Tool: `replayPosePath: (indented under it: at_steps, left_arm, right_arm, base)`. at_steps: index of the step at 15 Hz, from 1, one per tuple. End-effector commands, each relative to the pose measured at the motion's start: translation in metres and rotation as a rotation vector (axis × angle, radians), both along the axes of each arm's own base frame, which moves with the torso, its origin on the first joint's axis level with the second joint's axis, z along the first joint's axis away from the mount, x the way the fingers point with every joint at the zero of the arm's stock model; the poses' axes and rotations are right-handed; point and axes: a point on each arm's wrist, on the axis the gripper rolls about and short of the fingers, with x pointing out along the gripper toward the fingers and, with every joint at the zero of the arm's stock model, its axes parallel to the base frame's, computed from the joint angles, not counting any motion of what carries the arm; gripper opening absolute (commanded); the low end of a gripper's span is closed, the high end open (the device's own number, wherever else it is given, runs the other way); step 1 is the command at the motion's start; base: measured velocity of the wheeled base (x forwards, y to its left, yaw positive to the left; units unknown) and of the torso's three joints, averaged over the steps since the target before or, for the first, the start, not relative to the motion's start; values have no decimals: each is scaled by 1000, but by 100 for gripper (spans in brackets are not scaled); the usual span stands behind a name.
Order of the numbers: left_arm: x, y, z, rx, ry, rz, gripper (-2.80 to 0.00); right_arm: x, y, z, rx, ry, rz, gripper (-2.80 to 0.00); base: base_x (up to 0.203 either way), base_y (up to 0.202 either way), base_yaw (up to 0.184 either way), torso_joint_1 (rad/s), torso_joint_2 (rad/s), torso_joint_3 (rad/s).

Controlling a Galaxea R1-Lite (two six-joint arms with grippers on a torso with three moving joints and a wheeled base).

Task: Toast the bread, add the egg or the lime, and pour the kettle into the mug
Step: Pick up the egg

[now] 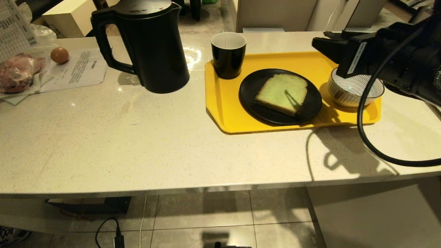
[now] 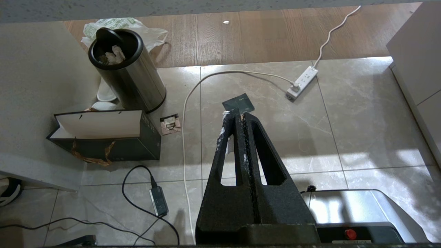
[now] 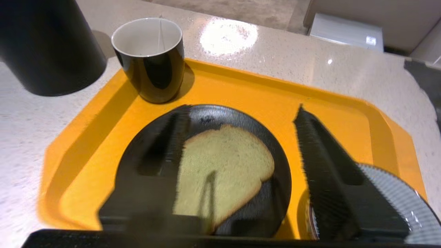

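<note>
Now bread (image 1: 283,94) on plate (image 1: 311,106); mug (image 1: 227,55) w/ string; right gripper (image 3: 241,113) jaws apart, empty.

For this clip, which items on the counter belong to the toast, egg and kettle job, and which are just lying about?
Belongs to the job:
- bread on the black plate
- kettle
- mug on the yellow tray
- right pincer, open above the bread

Lying about:
- striped bowl
- brown egg
- papers
- pink bag
</note>
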Motion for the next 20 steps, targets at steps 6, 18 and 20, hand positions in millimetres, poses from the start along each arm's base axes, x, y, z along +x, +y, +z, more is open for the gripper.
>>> replayPosePath:
  at_steps: [6,18,20]
  left_arm:
    - [0,0,0,-1,1,1,-280]
    - [0,0,0,-1,1,1,-280]
    - [0,0,0,-1,1,1,-280]
  right_arm:
    - [-71,-59,24,58,8,-60,-280]
    - [-149,-107,-21,24,-15,-193,-280]
    - [-170,-112,-42,21,-8,-192,-280]
  base:
    - [0,0,0,0,0,0]
    - [0,0,0,0,0,0]
    - [0,0,0,0,0,0]
